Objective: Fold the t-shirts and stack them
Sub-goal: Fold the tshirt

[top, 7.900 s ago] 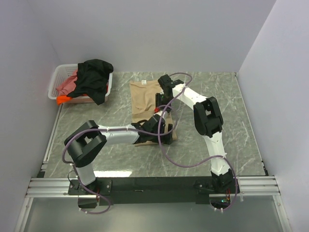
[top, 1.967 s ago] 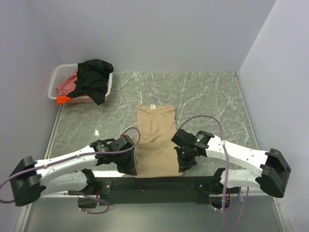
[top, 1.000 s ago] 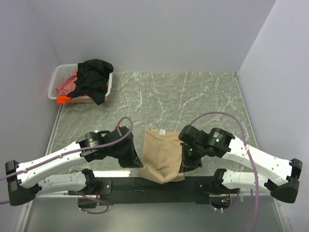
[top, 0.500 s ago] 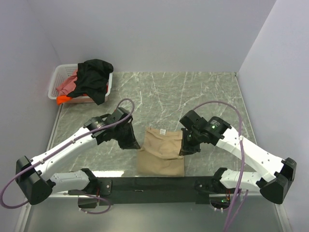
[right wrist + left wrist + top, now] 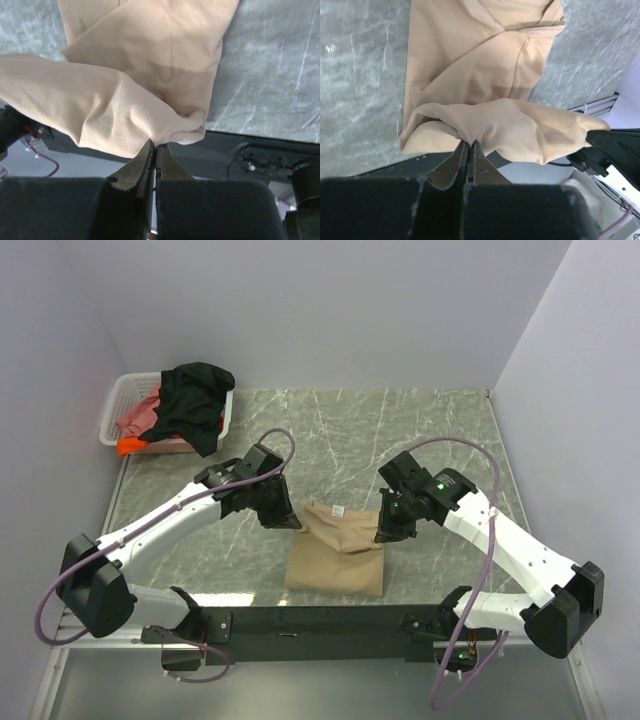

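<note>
The tan t-shirt (image 5: 336,565) sits near the front edge of the grey marbled bench (image 5: 430,430), between the two arms. Its far part lies flat on the stone, with the small white tag showing on top. The near part is held up off the bench as a loose, sagging fold.

The left arm (image 5: 170,522) reaches in from the left, and the left jaws are clenched on the left end of that fold. In the left wrist view the tips are pressed together with a pinch of tan cloth caught between them, and the fabric bunches out to the right of the pinch. The right arm (image 5: 510,540) comes in from the other side, and the right jaws grip the right end of the fold the same way, tips closed tight on a puckered corner.

Well apart, in the far left corner, stands a white lattice basket (image 5: 118,398). A black t-shirt (image 5: 195,405) is draped over its rim, a pink-red one (image 5: 136,418) is bundled inside, and a strip of orange cloth (image 5: 128,446) shows at its near side.
</note>
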You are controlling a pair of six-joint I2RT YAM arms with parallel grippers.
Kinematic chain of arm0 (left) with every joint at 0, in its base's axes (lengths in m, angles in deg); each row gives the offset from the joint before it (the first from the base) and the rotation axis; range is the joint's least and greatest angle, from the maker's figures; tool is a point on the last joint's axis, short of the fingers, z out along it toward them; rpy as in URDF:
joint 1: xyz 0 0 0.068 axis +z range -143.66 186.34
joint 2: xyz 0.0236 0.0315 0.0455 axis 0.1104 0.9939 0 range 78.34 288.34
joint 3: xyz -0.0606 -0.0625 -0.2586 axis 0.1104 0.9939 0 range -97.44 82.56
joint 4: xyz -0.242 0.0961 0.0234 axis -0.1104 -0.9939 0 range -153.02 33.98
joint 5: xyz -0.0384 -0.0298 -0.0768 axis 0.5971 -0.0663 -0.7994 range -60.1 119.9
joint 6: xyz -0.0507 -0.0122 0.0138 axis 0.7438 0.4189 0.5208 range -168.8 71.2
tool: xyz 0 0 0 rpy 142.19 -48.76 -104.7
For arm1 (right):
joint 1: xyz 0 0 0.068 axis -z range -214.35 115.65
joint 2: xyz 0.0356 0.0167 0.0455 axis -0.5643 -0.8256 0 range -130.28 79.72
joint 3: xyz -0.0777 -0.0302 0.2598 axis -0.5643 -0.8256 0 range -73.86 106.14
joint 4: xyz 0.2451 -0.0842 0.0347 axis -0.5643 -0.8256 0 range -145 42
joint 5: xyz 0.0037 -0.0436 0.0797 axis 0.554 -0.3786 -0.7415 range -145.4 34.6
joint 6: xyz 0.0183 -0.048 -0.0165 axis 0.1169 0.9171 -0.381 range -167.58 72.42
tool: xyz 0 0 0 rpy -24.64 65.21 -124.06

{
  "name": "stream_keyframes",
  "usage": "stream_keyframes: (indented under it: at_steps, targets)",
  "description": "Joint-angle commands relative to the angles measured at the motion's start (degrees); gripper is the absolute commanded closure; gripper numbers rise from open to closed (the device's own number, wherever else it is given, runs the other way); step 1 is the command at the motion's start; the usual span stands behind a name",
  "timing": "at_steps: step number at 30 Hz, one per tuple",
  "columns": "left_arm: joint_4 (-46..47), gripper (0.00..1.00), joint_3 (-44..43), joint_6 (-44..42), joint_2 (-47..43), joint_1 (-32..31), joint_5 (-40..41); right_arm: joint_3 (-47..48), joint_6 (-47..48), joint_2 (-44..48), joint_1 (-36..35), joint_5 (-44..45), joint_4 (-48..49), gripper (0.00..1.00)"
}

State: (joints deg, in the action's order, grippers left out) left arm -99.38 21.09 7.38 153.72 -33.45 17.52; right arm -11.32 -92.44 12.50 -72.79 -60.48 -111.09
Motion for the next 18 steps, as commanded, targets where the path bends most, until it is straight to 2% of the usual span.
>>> stream_keyframes:
  at_steps: [1, 9, 18]
  targets:
    - [3.97, 0.99, -2.86, -3.27, 1.87, 0.76, -0.98, -0.23, 2.85, -1.50, 1.69, 1.56, 4.11, 1.00]
    - [6.53, 1.00, -7.96, -9.06, 9.87, 2.08, -0.80, -1.99, 5.57, -6.25, 3.28, 2.71, 8.16, 1.00]
    - [8.20, 1.00, -7.17, -11.79, 14.45, 3.23, 0.43, -1.81, 7.42, -11.44, 5.47, 4.90, 11.23, 1.00]
